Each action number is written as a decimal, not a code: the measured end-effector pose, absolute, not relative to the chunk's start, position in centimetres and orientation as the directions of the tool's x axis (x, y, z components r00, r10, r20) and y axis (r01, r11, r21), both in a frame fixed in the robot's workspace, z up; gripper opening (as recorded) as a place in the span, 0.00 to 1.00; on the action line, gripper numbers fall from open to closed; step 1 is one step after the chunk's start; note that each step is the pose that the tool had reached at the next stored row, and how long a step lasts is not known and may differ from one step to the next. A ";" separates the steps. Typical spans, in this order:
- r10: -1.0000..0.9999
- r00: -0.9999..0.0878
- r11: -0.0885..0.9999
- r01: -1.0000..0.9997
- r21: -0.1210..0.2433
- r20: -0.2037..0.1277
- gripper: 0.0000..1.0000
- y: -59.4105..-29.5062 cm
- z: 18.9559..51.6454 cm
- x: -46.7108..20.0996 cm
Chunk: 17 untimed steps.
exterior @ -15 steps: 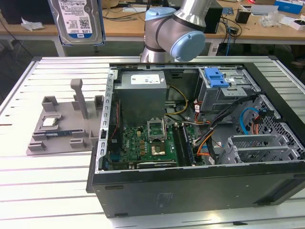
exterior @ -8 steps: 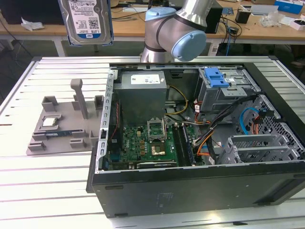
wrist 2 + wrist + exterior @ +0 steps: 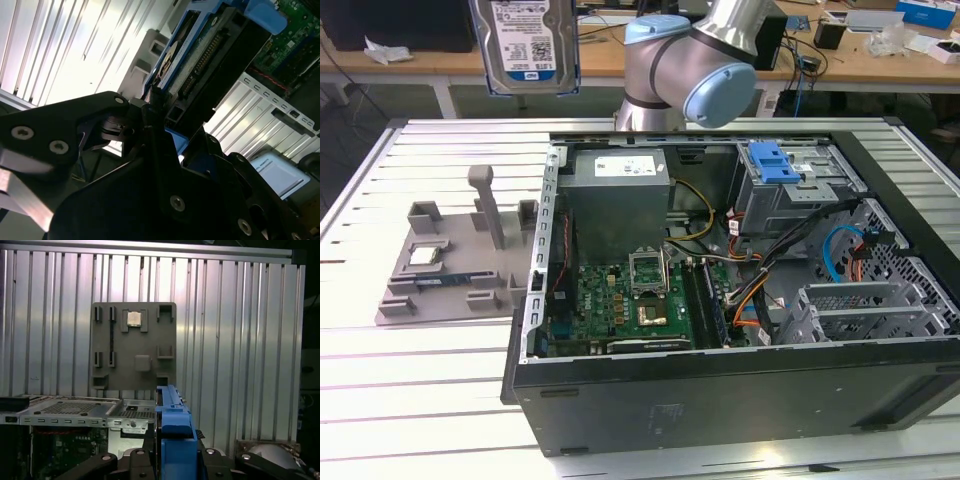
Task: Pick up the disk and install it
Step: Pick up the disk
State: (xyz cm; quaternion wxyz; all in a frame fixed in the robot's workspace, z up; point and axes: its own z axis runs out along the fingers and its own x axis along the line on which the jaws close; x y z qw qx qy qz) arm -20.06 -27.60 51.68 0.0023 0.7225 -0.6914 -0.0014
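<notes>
Holding the disk (image 3: 525, 40) high above the table (image 3: 420, 400) right now, well clear of everything. Our gripper (image 3: 150, 107) is closed on it, jaws pinched tight onto one end. We see the drive's connector edge sticking out past the gripper in the second wrist view. In the exterior view the disk hangs upright, label facing the camera and blue caddy frame around it. In the first wrist view we look along its thin blue edge (image 3: 172, 410).

Far below the gripper sits the gray fixture (image 3: 132, 347) on the slatted table, with the small square chip (image 3: 133, 318) in one of its pockets. The open case (image 3: 720, 390) is also well beneath us, off toward the exterior view's right of the disk, just beside the fixture. We see its motherboard (image 3: 620, 300) inside. The arm (image 3: 700, 70) reaches in from behind the case.
</notes>
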 end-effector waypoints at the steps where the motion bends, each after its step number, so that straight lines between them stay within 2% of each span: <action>1: -0.999 0.044 -0.044 -0.999 0.005 0.001 0.37 -27.6 51.7 -19.7; 17: -0.999 0.044 -0.044 -0.999 0.007 0.007 0.37 -27.6 51.7 -14.2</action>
